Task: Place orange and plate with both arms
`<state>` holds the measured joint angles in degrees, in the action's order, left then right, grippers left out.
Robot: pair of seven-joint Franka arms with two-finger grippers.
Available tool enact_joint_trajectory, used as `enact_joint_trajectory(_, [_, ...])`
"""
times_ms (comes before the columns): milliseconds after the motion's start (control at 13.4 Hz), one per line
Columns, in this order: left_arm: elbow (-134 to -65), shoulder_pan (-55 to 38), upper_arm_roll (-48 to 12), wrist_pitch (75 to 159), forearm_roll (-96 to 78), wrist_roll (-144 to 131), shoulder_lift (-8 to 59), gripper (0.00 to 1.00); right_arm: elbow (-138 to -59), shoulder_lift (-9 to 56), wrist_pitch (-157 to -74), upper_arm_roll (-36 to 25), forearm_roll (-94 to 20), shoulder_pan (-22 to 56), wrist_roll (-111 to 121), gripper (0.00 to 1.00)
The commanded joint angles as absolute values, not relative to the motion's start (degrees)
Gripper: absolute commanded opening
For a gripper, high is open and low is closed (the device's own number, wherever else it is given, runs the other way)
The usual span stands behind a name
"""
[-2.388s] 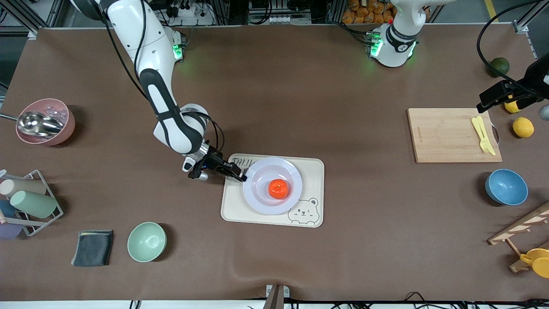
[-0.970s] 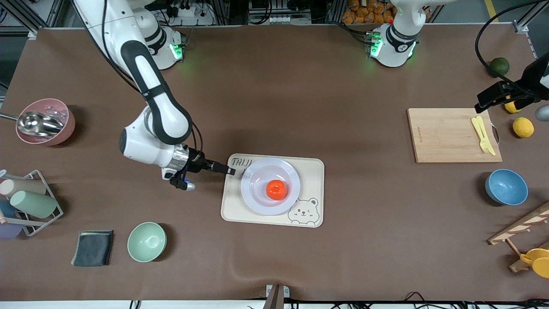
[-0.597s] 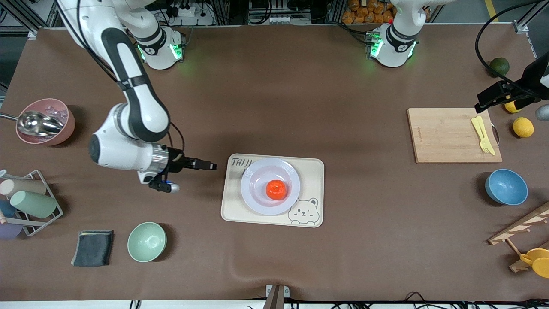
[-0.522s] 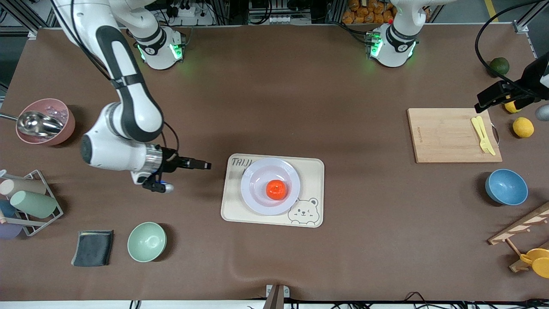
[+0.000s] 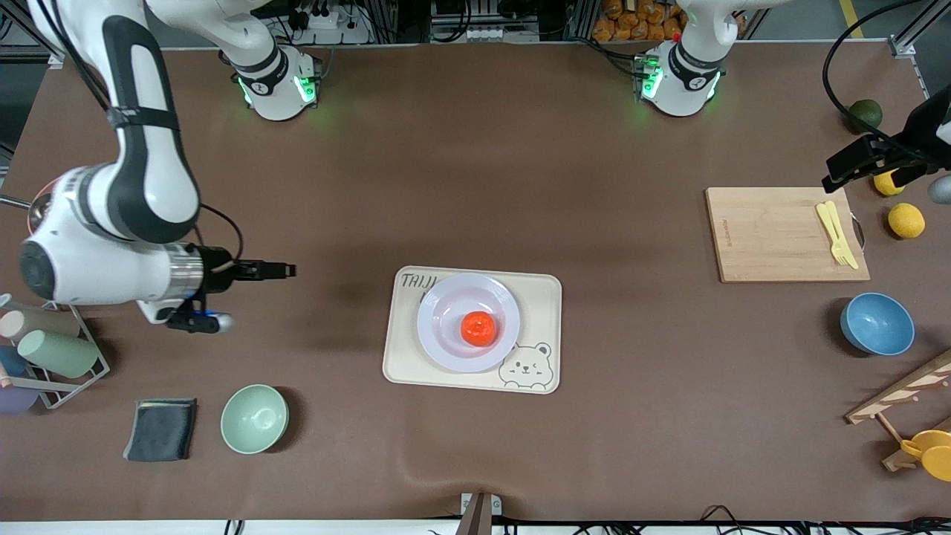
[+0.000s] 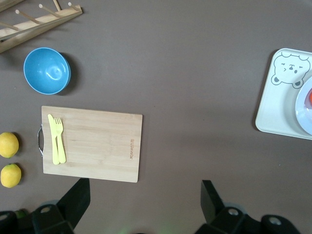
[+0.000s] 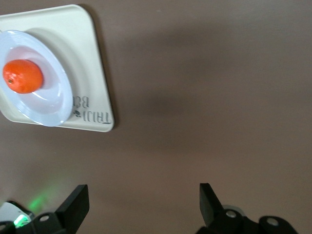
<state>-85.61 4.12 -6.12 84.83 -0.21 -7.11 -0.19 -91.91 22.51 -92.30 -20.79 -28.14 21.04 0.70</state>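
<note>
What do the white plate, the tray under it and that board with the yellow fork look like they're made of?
The plate: glossy, faintly bluish, probably plastic or glazed ceramic; it catches soft highlights. The tray: matte cream with a printed bear, likely plastic or bamboo fibre. The board: pale wood or bamboo, with visible grain. The fork looks like plastic.
</note>
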Motion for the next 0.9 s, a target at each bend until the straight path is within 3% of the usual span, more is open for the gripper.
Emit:
enact_joint_trajectory(0, [-85.69, 4.48, -6.33, 84.20, -0.88, -5.80, -1.23, 1.00, -87.29, 21.89, -86.07, -20.39, -22.69, 17.86, 0.44, 1.00])
enact_joint_trajectory(373, [-85.61, 4.13, -6.85, 84.29, -0.79, -5.71, -1.14, 1.00, -87.19, 16.01, -83.58, -19.08, -16.54, 10.93, 3.07, 1.00])
enact_joint_trajectory(522, [-85.61, 4.04, -7.29, 84.29, -0.70, -5.89, -1.05, 1.00, -87.27, 12.50, -83.85, -11.90, -11.20, 3.90, 4.13, 1.00])
enact_joint_trajectory(821, [-86.22, 2.90, -7.29, 84.73, -0.35, -6.50, -0.79, 1.00, -90.95, 3.72, -84.20, -3.72, -6.25, -2.79, 5.00, 1.00])
